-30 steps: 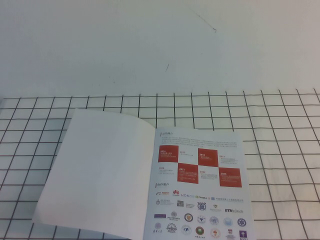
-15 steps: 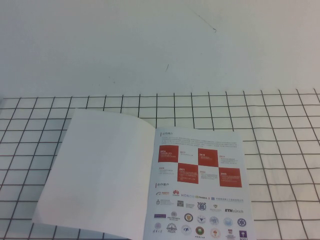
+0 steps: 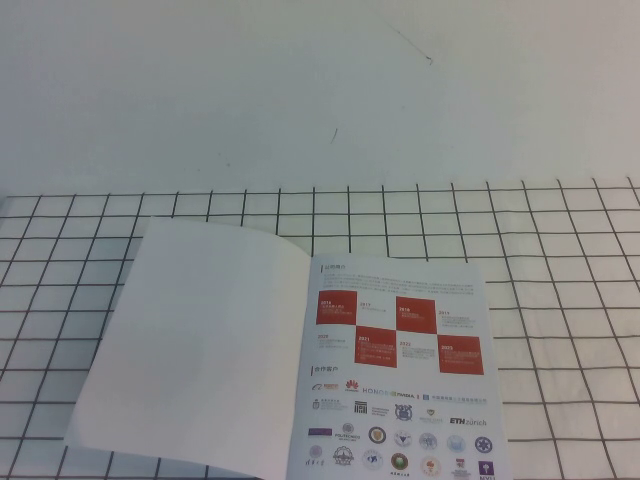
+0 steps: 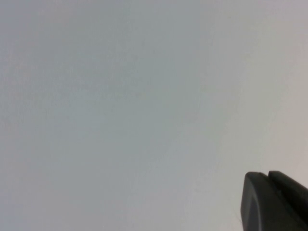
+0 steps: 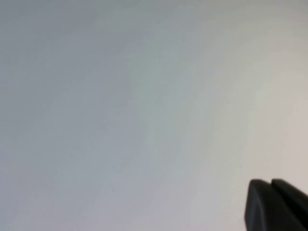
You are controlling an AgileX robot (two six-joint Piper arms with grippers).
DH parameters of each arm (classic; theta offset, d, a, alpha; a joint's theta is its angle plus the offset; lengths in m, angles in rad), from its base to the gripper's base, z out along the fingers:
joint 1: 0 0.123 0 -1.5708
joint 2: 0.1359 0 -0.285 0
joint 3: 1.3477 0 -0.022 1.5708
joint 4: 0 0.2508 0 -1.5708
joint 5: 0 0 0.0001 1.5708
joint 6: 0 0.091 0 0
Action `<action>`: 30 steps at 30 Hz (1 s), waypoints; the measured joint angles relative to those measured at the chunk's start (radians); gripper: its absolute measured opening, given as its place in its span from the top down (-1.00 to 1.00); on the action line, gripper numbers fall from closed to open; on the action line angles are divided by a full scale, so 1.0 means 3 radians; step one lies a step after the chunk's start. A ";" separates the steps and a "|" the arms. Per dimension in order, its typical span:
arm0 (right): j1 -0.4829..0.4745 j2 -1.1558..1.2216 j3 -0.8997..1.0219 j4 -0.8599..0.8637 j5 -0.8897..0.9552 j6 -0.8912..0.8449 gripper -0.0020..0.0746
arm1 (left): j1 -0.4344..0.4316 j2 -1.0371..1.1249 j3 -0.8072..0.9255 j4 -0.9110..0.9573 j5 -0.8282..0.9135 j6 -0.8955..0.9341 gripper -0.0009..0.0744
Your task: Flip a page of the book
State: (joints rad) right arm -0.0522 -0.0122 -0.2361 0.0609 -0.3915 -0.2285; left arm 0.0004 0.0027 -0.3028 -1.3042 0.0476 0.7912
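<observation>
The book (image 3: pixel 300 350) lies open on the gridded table near the front edge of the high view. Its left side is a blank white sheet (image 3: pixel 195 340). Its right side is the page (image 3: pixel 400 365), with red squares above rows of small logos. Neither arm shows in the high view. My left gripper (image 4: pixel 267 176) shows only as two dark fingertips pressed together against a plain pale surface in the left wrist view. My right gripper (image 5: pixel 270 184) looks the same in the right wrist view, fingertips together, holding nothing.
The table (image 3: pixel 560 300) is white with a black grid. A plain white wall (image 3: pixel 300 90) rises behind it. Grid cells lie bare to the right of the book and behind it.
</observation>
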 joint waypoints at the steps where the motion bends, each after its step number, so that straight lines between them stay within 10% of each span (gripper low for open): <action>1: 0.0000 0.0000 -0.0113 -0.0056 0.0068 0.0023 0.95 | 0.0000 0.0062 -0.0093 0.0000 0.0073 0.0131 0.98; 11: 0.0000 0.0771 -0.1212 -0.0629 0.1003 0.0528 0.95 | -0.0040 0.0885 -0.0601 0.0059 0.0610 0.0706 0.99; 18: 0.0061 0.1683 -0.1633 -0.0628 0.2380 0.0608 0.95 | -0.0065 0.1440 -0.0621 0.0192 0.1135 0.0013 0.99; 30: 0.0097 0.1993 -0.1640 -0.0225 0.2701 0.0610 0.95 | -0.0065 0.2057 -0.0621 0.0195 0.1342 -0.0241 0.99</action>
State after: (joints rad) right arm -0.0233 0.5857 -0.7283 -0.0065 0.4186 -0.0455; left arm -0.0193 0.6199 -0.4890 -1.2456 0.4503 0.7188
